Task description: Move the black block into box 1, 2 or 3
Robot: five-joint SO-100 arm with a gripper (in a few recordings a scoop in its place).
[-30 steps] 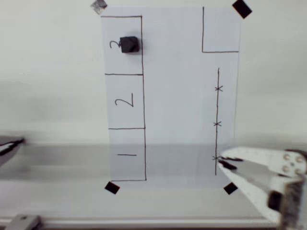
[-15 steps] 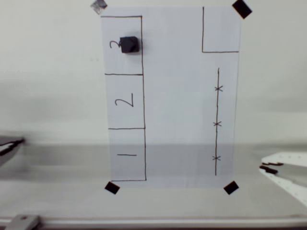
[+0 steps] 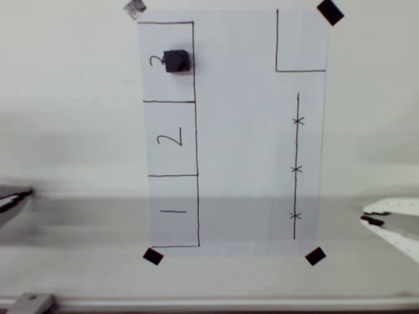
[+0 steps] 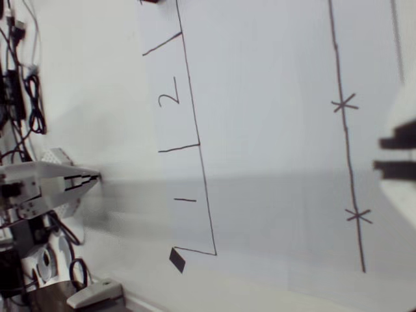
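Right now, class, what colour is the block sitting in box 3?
Matte black block, clearest in the overhead view.

Handwritten 3 (image 3: 156, 61), 2 (image 3: 169, 138) and 1 (image 3: 173, 211) in the stacked pen-drawn boxes; three X marks (image 3: 298, 121) along the pen line.

The small black block (image 3: 177, 61) sits inside box 3 (image 3: 167, 62), just beside its handwritten numeral.
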